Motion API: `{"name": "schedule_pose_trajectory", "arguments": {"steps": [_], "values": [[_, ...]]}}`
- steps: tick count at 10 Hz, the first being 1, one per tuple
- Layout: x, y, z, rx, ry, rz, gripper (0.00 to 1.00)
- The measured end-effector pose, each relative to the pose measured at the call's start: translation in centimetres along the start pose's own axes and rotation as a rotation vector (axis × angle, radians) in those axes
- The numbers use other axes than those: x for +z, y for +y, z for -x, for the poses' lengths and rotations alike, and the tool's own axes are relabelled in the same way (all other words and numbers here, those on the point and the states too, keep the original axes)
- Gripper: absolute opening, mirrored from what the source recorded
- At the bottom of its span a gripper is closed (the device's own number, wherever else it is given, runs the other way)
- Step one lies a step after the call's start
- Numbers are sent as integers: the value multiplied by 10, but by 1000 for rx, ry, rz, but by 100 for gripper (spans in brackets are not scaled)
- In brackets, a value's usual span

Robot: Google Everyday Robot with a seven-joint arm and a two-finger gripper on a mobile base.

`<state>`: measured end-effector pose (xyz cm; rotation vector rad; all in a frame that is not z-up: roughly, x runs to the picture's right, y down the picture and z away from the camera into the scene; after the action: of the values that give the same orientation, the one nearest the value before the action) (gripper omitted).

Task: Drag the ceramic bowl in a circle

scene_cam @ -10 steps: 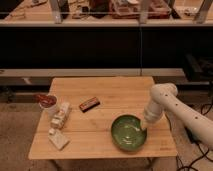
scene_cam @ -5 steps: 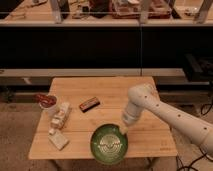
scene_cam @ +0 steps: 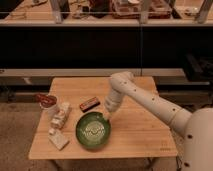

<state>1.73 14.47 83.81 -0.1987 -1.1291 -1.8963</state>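
The ceramic bowl [scene_cam: 93,130] is wide, round, glossy green with a pale concentric pattern inside. It sits on the wooden table [scene_cam: 140,137] near the front edge, left of the middle. My gripper [scene_cam: 107,116] hangs from the white arm that reaches in from the right. It points down at the bowl's upper right rim and touches it there.
A small white cup with a red rim [scene_cam: 47,102] stands at the table's left. White packets [scene_cam: 61,116] and a flat white item [scene_cam: 59,140] lie left of the bowl. A brown bar [scene_cam: 89,104] lies just behind it. Dark shelving stands behind the table.
The arm has swung left across the table, and the bowl has slid left with it, from the front right to left of the middle.
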Motion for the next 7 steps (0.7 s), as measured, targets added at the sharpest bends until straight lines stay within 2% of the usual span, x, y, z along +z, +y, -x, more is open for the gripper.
{"name": "schedule_pose_trajectory", "arguments": {"steps": [1, 3, 4, 6, 7], "values": [[-2, 21, -13, 35, -5, 9, 0], [-3, 61, -16, 114, -19, 24, 0], [-6, 86, -8, 171, -19, 30, 0], [-17, 120, 17, 244, -11, 42, 0], [-25, 140, 45, 285, -14, 59, 0]]}}
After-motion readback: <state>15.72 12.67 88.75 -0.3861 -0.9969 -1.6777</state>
